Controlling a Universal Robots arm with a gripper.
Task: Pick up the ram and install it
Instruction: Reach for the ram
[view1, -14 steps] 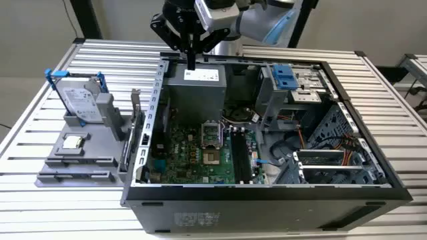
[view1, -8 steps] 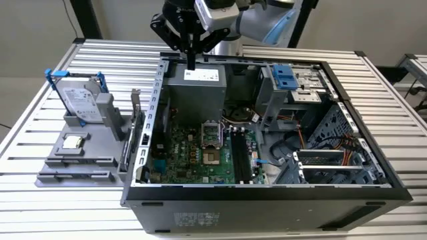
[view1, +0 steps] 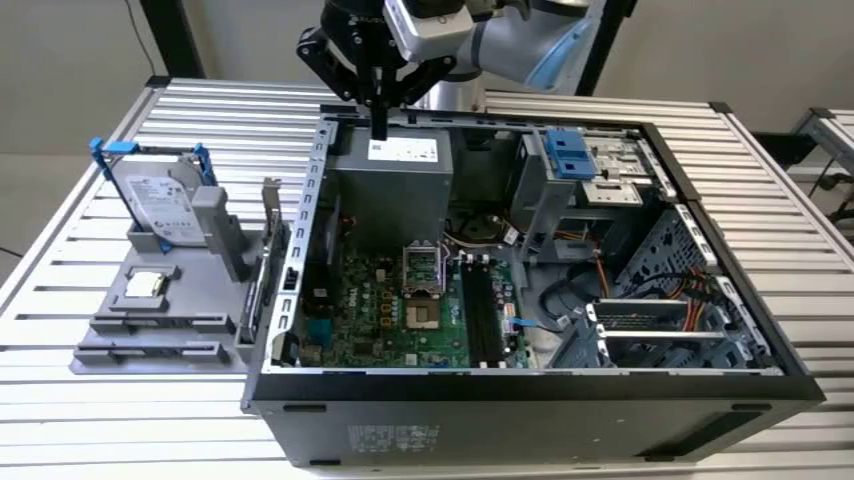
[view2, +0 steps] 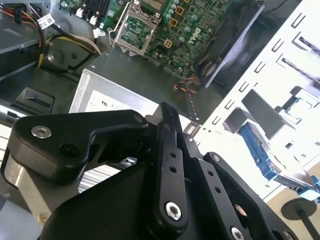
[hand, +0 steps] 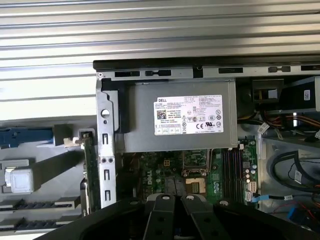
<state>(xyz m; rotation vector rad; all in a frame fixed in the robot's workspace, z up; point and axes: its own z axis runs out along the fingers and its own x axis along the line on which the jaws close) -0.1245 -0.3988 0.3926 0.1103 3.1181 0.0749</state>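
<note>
Gripper (view1: 379, 128) hangs above the rim of the computer case (view1: 534, 388), fingers pressed together and empty as I read it; the ram (hand: 89, 167) stands on edge in the grey tray (view1: 147, 327), below and beside the gripper, just outside the case wall; upright, it leaves its top edge free to pinch.

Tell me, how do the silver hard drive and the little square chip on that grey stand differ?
The hard drive stands upright on edge; the processor chip lies flat. The hard drive is a large rectangle, the processor chip a small square. The hard drive sits in a blue frame; the processor chip has none. Both are silver and rest on the grey stand, outside the computer case.
</note>
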